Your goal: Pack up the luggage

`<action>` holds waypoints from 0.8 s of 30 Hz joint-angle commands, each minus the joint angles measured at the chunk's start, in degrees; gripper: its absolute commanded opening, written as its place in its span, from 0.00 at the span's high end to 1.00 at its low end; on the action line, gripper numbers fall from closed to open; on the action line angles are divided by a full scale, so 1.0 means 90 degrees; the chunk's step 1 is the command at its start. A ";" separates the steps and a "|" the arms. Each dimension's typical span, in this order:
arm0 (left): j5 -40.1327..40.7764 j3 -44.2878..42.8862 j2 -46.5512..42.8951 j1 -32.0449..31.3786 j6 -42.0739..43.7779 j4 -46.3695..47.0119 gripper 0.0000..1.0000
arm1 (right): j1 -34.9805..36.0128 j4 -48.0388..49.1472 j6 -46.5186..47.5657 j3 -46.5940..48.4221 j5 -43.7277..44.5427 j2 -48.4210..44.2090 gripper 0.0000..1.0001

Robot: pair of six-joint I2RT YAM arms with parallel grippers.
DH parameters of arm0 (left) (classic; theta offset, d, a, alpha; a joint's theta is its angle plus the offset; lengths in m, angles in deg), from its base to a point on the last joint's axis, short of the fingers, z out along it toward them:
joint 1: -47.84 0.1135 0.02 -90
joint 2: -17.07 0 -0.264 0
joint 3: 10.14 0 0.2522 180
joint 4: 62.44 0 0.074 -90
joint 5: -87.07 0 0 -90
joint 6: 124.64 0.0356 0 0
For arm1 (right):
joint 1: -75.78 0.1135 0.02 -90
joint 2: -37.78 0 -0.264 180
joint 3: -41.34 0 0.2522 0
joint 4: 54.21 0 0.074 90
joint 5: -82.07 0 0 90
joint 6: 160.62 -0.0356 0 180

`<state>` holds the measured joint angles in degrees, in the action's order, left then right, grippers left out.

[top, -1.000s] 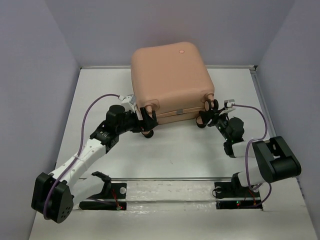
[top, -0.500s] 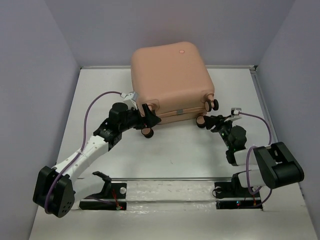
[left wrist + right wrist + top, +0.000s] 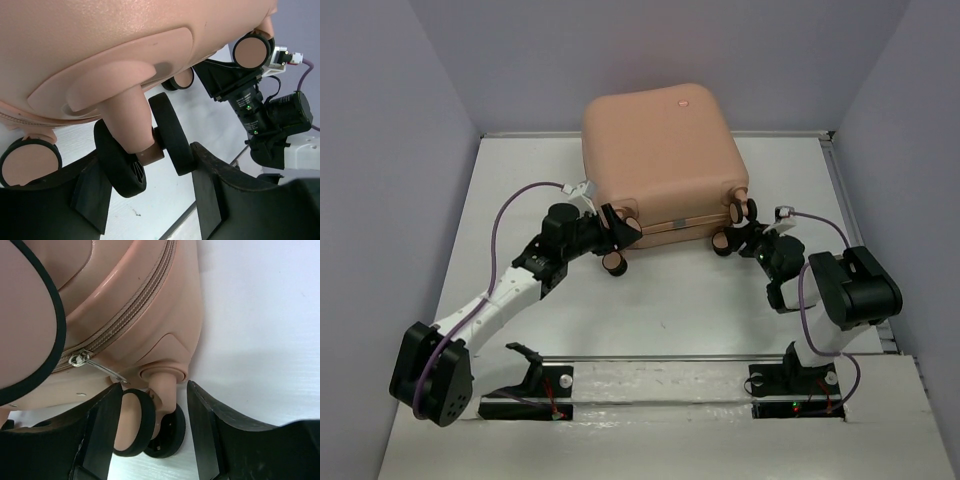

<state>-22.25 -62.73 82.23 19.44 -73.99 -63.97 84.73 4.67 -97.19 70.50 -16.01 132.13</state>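
Observation:
The luggage (image 3: 660,160) is a closed peach-pink suitcase lying flat at the back middle, its wheels toward me. My left gripper (image 3: 618,233) is at its near-left corner. In the left wrist view (image 3: 150,195) the jaws span a black double wheel (image 3: 145,155), and both discs touch the fingers (image 3: 207,185). My right gripper (image 3: 740,236) is at the near-right corner. In the right wrist view (image 3: 152,435) its open jaws straddle a pink-and-black wheel (image 3: 135,427), with a slight gap on the right side. The zipper pull (image 3: 95,365) hangs just above it.
The white table (image 3: 670,310) is walled by grey panels left, right and behind. A metal rail (image 3: 660,357) crosses in front of the arm bases. Other suitcase wheels (image 3: 252,47) and the right arm's wrist (image 3: 280,115) show in the left wrist view.
My right gripper moved lower at the near-right corner and now straddles a wheel there. My left gripper stayed at the near-left wheel, shifting slightly toward the suitcase.

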 commanded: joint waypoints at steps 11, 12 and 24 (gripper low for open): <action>0.0163 -0.0012 -0.0229 -0.0057 -0.0373 0.1053 0.92 | -0.0086 0.2075 0.0227 0.0360 -0.0899 -0.0209 0.48; 0.0173 -0.0002 -0.0277 -0.0067 -0.0373 0.1063 0.94 | -0.0086 0.2066 0.0237 0.0301 -0.0996 -0.0345 0.48; 0.0212 0.0174 -0.0620 -0.0164 -0.0344 0.1044 0.94 | -0.0086 0.1831 0.0218 0.0652 -0.0939 -0.0493 0.66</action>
<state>-19.82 -61.03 80.64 18.37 -77.59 -61.77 84.01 5.23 -95.88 72.75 -24.46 128.02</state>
